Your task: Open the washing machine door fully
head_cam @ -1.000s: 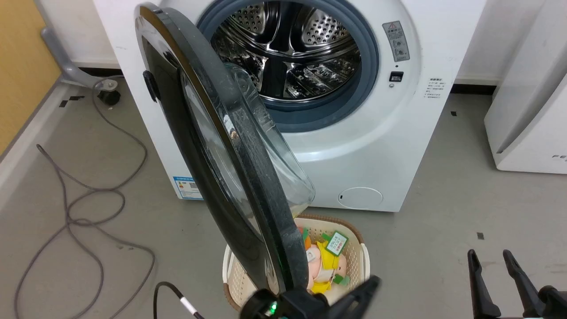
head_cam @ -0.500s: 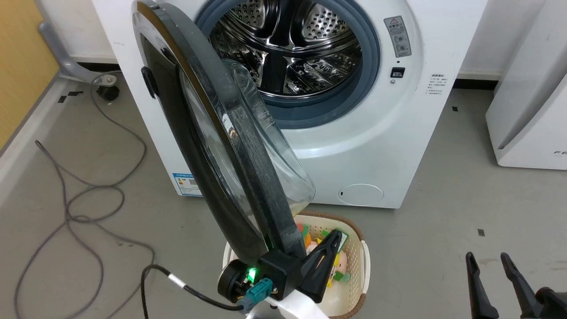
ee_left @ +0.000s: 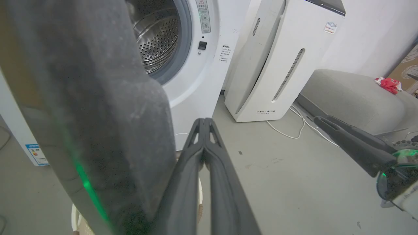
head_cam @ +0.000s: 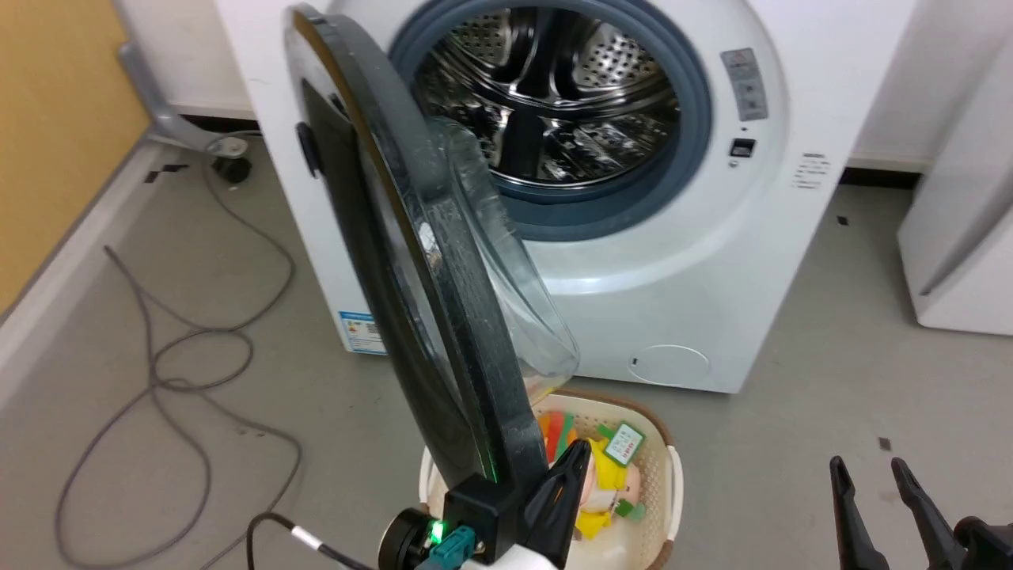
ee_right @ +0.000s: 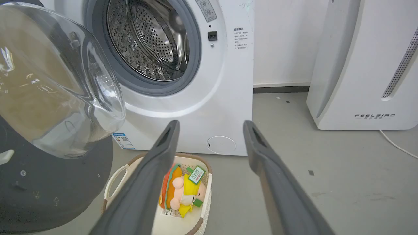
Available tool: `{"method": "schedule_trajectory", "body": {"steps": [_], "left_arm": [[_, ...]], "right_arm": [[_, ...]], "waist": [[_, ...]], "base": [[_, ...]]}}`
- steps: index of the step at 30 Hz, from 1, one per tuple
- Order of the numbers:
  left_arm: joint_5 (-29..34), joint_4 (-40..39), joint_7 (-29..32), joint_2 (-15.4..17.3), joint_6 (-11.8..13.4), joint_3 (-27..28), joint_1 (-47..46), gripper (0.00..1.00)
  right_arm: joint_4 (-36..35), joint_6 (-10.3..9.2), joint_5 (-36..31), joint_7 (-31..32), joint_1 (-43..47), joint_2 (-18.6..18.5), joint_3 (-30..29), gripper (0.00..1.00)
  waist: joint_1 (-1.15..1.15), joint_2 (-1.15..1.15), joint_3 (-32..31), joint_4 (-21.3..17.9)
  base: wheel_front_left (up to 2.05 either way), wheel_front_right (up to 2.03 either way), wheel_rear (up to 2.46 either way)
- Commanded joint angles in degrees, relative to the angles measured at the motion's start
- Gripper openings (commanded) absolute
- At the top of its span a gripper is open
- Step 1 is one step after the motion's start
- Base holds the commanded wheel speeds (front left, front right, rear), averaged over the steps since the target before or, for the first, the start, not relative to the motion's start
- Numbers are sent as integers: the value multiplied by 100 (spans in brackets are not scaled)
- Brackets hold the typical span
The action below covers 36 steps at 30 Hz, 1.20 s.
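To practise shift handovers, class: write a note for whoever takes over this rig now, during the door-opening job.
Left gripper: fingers shut, holding nothing, close beside the free edge of the large round glossy black door with the clear domed glass centre, on its inner side.
Right gripper: open, empty, apart from the door.
Done: door unlatched, swung out from the white washing machine.
To do: swing it further, fully open.

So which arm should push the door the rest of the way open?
Left. The left gripper, shut, sits beside the door, on its inner side; the right gripper hangs open, far off.
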Motion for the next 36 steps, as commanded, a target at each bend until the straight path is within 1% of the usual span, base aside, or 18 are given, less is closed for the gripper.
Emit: {"method": "schedule_trajectory", "body": {"steps": [1, 3, 7, 17, 22, 26, 31, 36], "left_arm": [[-1, -130, 50, 101, 113, 60, 159, 0], [-10, -186, 70, 121, 155, 77, 217, 0], [-54, -402, 143, 211, 320, 168, 437, 0], [-76, -748, 219, 374, 529, 295, 664, 0], [-89, -825, 129, 498, 723, 578, 738, 0], [-193, -794, 19, 646, 843, 967, 720, 0], [-534, -517, -162, 831, 762, 1541, 497, 0], [-855, 98, -542, 1078, 699, 2271, 184, 0]], "right_arm": [[-2, 5, 1, -21, -40, 24, -5, 100], [-5, 5, -4, -23, -35, 24, -3, 100], [11, 5, 21, -46, -27, 24, -24, 100], [16, 5, -20, -92, -49, 24, -110, 100], [-46, 5, -57, -60, -91, 24, -142, 100], [-87, 5, -63, -23, -99, 24, -127, 100], [-102, 5, -70, 25, -147, 24, -55, 100], [-131, 5, -94, 26, -214, 24, -4, 100]], "waist": [[0, 0, -30, 147], [0, 0, -33, 189], [0, 0, -55, 434], [0, 0, -13, 1294], [0, 0, 57, 1606], [0, 0, 115, 1703], [0, 0, 205, 1642], [0, 0, 285, 1408]], "base": [[0, 0, 0], [0, 0, 0], [0, 0, 0], [0, 0, 0], [0, 0, 0], [0, 0, 0], [0, 0, 0], [0, 0, 0]]}}
